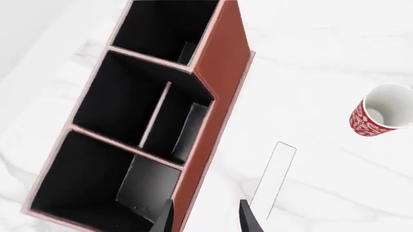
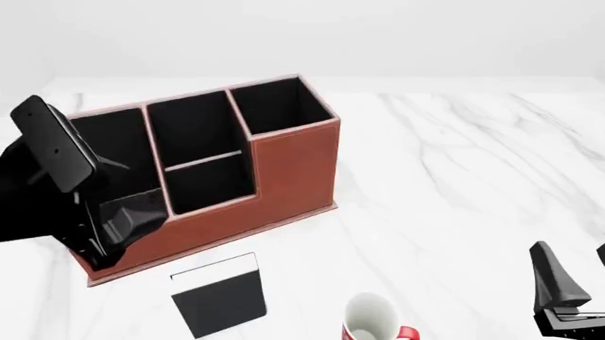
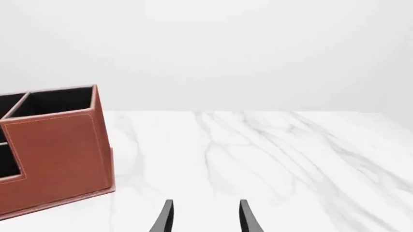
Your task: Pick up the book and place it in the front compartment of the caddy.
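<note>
Both tools are empty with jaws parted, the left tool [image 1: 205, 217] poised over the reddish-brown leather-look caddy [image 2: 293, 166], so the thin black book [image 2: 219, 297], upright on the white marble bench [image 2: 454, 177] in front, must next be approached.

Bright, even, nearly shadowless, sharp renders.

No readable text, label, brand, number or sign appears in any view. The small thin book [image 2: 219, 296] with a plain black cover shows no title. The large reddish-brown leather-look caddy [image 2: 283, 166] bears only pale stitching. The white-and-red ceramic mug [image 1: 379, 112] carries a white pattern on its red band, too small to make out as lettering.
</note>
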